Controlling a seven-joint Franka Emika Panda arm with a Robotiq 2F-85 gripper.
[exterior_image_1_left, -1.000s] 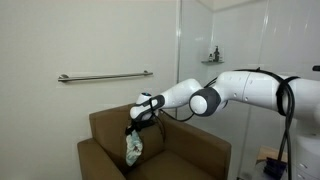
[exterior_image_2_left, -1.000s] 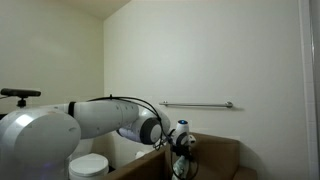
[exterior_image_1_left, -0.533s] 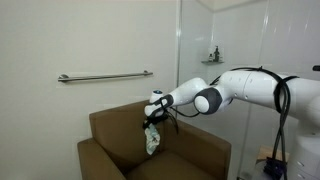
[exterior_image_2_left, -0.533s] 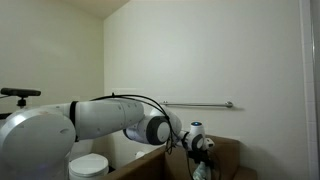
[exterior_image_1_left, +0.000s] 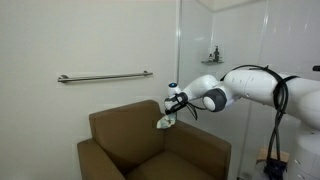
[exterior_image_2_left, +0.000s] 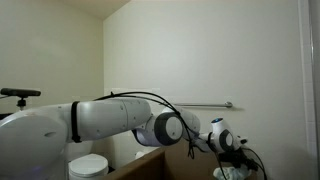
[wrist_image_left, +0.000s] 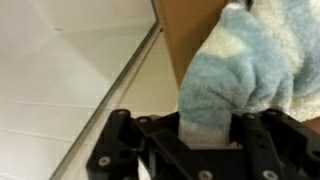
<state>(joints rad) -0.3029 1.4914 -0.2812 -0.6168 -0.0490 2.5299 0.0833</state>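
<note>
The gripper (exterior_image_1_left: 172, 104) is closed tight on a fuzzy pale blue and white cloth (exterior_image_1_left: 164, 122), which hangs in a small bunch at 7 o'clock from it, against the brown upholstered armchair (exterior_image_1_left: 130, 142) at the right end of its backrest. In the wrist view the gripper (wrist_image_left: 203, 135) is seen only as dark fingers (wrist_image_left: 124, 141) along the bottom edge. The cloth (wrist_image_left: 235, 75) fills the gap between them, so the pads themselves are hidden, and its upper part runs out of the frame at 1 o'clock.

In an exterior view the gripper (exterior_image_2_left: 232, 160) sits low at 4 o'clock. The cloth (exterior_image_2_left: 228, 175) below it is cut off by the bottom edge, and the picture is too dim to make out its folds or shape.

A horizontal metal grab bar (exterior_image_1_left: 104, 76) is fixed to the white wall at 10 o'clock from the gripper. A small wall shelf (exterior_image_1_left: 212, 60) at 1 o'clock carries a few dark items, too small to identify, and any labels on them cannot be read. The arm's far end is cut off at the right edge.
</note>
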